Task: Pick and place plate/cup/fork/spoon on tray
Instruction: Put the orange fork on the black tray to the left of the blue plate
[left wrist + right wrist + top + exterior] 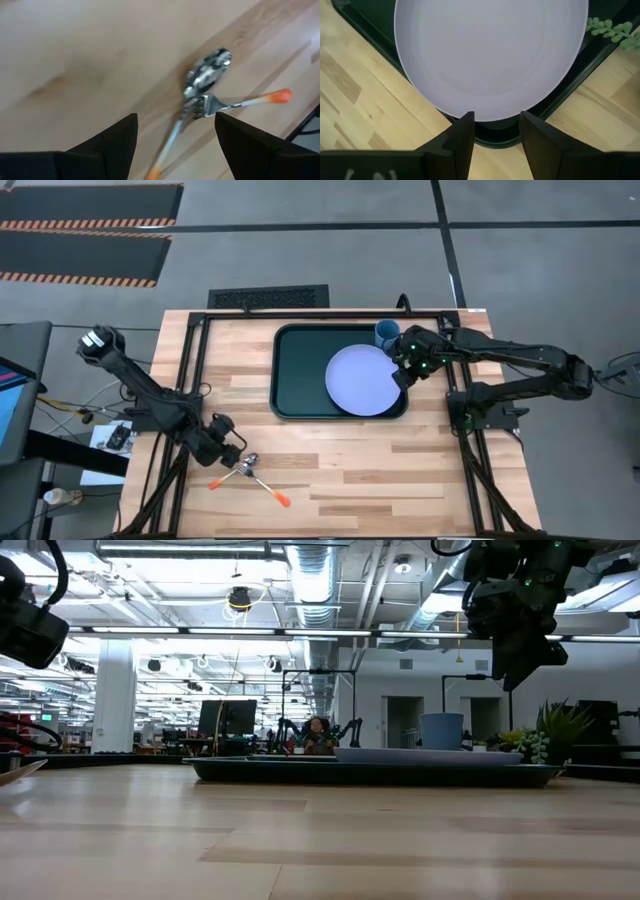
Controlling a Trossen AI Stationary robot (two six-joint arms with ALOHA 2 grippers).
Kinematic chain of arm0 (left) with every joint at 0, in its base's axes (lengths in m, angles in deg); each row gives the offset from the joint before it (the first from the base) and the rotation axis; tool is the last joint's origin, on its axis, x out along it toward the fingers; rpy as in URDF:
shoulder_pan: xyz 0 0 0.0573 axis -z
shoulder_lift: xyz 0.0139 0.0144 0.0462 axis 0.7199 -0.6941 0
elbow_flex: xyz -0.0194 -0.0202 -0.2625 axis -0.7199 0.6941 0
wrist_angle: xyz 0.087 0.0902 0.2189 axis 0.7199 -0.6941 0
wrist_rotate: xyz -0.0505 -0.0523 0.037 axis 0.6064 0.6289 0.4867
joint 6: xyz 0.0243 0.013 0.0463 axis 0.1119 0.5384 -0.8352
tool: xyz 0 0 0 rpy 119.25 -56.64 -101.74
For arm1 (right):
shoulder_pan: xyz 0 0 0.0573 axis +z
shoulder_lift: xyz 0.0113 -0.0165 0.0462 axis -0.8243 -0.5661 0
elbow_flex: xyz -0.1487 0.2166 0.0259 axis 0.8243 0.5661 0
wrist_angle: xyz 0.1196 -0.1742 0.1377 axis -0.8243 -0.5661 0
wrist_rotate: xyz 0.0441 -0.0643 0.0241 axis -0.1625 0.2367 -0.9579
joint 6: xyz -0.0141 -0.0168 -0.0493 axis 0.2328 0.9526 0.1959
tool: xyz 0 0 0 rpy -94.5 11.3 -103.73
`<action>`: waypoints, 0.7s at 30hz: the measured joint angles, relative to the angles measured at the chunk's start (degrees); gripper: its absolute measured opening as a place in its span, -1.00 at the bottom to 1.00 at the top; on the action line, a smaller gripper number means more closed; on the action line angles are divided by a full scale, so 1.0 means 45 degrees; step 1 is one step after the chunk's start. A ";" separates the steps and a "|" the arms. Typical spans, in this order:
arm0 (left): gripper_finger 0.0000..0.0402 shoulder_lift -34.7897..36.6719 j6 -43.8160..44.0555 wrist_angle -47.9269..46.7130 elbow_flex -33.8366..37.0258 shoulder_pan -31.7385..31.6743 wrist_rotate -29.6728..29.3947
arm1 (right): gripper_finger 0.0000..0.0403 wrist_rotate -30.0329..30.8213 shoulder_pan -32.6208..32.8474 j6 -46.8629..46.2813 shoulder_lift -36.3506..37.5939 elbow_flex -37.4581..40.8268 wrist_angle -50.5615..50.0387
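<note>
Your left pincer (226, 442), fingers spread wide and empty, sits just beside the crossed spoon (240, 469) and fork (268, 489) on the desk (380, 470), handles splaying outward, while your right pincer (402, 370), open, hovers over the plate (362, 380) on the tray (300, 370).

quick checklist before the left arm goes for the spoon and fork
1. Left gripper open above the cutlery: ok.
2. Spoon and fork separated for a single pick: not ok, they cross each other.
3. Bare space on the tray for cutlery: ok.
4. Plate on the tray: ok.
5. Cup on the tray at its far corner: ok.
6. Right gripper open at the plate's edge, away from the cutlery: ok.
</note>
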 joint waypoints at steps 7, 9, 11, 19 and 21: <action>0.25 -0.1295 0.0100 0.1638 0.0000 0.0011 0.0028 | -0.11 0.0032 0.0000 0.0002 0.0000 0.0000 -0.0003; 0.25 -0.1363 0.0214 0.1684 0.0000 0.0056 0.0038 | -0.11 0.0181 0.0000 0.0002 0.0000 0.0000 -0.0003; 0.25 -0.1362 0.0243 0.1614 0.0000 0.0142 0.0024 | -0.12 0.0209 0.0000 0.0007 0.0000 0.0000 -0.0003; 0.07 -0.1826 0.0292 0.1593 0.0000 0.0166 0.0044 | -0.12 0.0210 0.0000 0.0009 0.0000 0.0000 -0.0010; -0.03 -0.2145 0.0359 0.1938 0.0000 0.0166 0.0049 | -0.13 0.0209 0.0000 0.0012 0.0000 0.0000 -0.0010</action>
